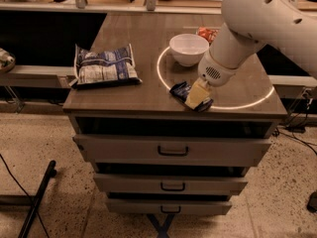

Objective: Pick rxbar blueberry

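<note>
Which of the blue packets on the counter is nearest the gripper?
The rxbar blueberry: the small dark navy bar directly under the gripper near the front edge. The bigger crinkled blue-and-white chip bag lies well apart from it.

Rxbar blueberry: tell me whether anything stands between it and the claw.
Nothing visible does. The claw sits right on the rxbar blueberry near the cabinet top's front edge; the white bowl stands behind it, the chip bag well off to the side.
</note>
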Available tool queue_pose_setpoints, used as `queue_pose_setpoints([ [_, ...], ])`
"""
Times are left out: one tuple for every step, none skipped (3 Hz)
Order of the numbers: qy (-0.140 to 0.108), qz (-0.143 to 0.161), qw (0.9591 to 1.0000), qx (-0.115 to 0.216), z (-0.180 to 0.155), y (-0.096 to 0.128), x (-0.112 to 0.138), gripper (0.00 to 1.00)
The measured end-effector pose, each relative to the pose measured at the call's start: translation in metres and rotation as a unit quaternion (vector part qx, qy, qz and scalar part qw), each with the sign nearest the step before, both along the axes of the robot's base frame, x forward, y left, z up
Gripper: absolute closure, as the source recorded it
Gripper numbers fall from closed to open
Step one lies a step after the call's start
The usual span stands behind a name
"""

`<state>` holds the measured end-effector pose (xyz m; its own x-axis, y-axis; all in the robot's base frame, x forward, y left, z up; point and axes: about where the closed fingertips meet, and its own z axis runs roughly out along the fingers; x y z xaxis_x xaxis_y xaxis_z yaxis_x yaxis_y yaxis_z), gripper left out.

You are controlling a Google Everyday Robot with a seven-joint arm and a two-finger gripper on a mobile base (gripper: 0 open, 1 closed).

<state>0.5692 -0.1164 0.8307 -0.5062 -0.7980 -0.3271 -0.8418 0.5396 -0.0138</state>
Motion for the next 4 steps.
queue_pose_setpoints([
  [0.0, 0.0, 1.0, 0.0, 0.004, 0.0, 0.0, 1.0],
  [-0.031, 0.021, 0.9989, 0.03, 0.038, -0.002, -0.001, 1.0],
  [-0.056, 0.036, 0.9959, 0.061, 0.066, -0.008, 0.006, 1.0],
  [-0.056, 0.036, 0.9959, 0.061, 0.066, -0.008, 0.006, 1.0],
])
